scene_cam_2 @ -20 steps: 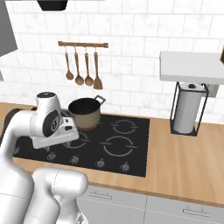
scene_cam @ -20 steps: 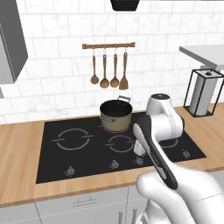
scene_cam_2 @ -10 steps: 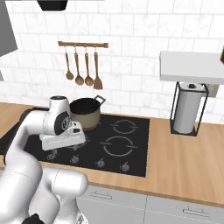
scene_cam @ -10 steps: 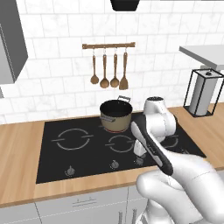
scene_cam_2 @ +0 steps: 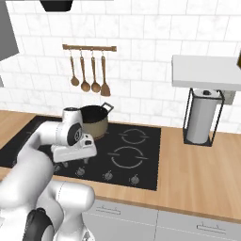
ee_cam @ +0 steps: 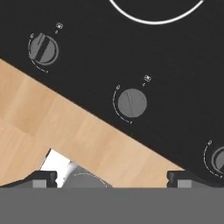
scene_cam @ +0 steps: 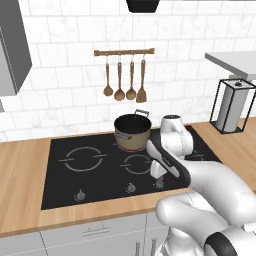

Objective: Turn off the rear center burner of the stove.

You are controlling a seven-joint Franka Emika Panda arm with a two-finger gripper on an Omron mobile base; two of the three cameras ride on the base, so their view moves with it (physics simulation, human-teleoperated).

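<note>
Above stove knobs, gripper spread wide, tiny unreadable markings

White tiled wall behind a wooden bench; a wooden rail carries four hanging wooden utensils. Grey-white drawers sit below, a paper towel stand beneath a white shelf

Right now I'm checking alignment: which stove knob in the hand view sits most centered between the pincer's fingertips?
The middle knob, roughly midway between the fingertips; the others sit at upper left and the right edge.
</note>
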